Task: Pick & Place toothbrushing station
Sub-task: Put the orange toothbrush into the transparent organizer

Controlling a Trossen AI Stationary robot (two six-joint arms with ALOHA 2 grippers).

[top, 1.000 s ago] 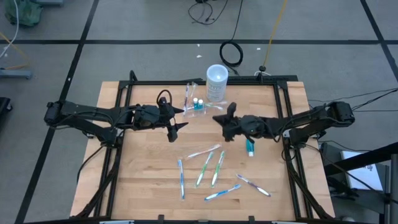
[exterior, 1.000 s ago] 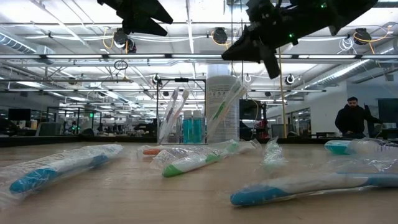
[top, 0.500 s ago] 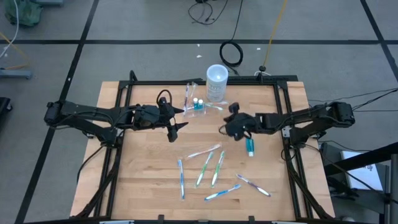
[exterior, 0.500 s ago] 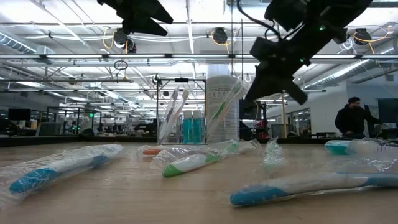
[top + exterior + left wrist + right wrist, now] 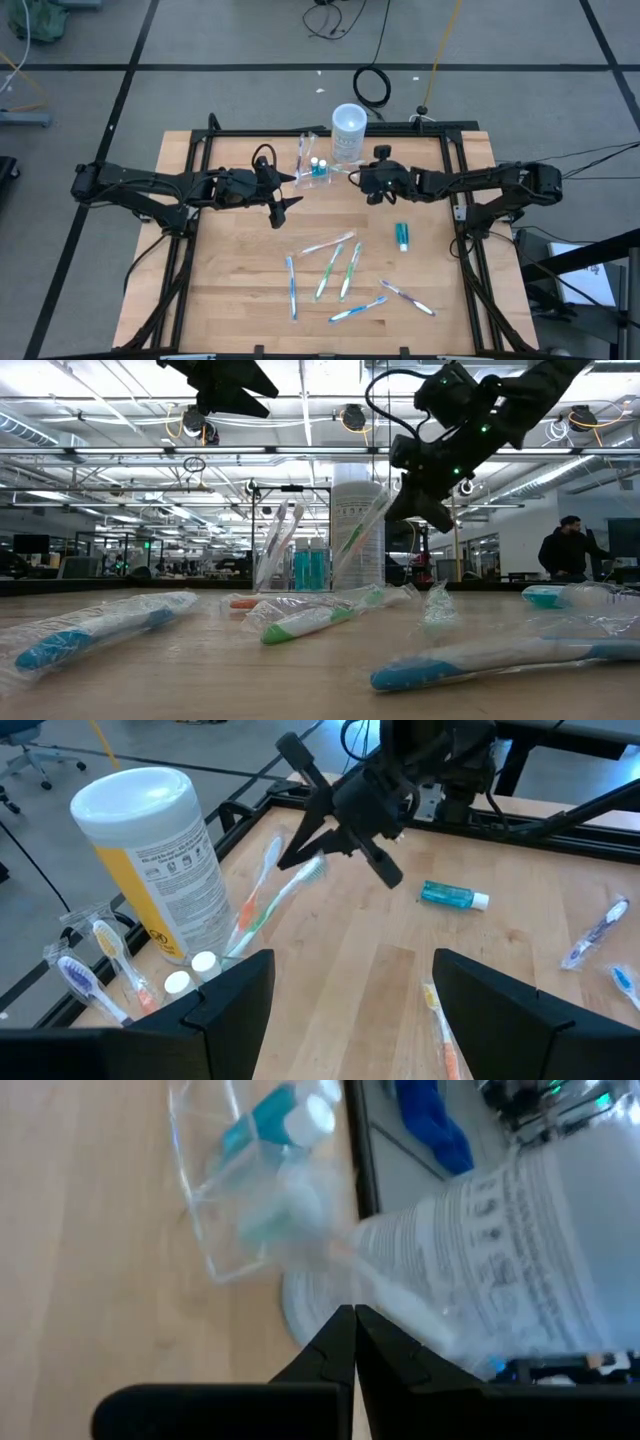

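My right gripper (image 5: pixel 368 181) hangs above the far table with fingers pressed together, empty.

Just beyond its tips stand the white canister (image 5: pixel 348 133) and, left of that, the clear station (image 5: pixel 314 159) with two teal bottles (image 5: pixel 319 166), at the table's (image 5: pixel 230 290) far edge. My left gripper (image 5: pixel 283 196) waits left of centre, fingers spread. Wrapped toothbrushes (image 5: pixel 330 270) and a teal tube (image 5: pixel 402 236) lie nearer.
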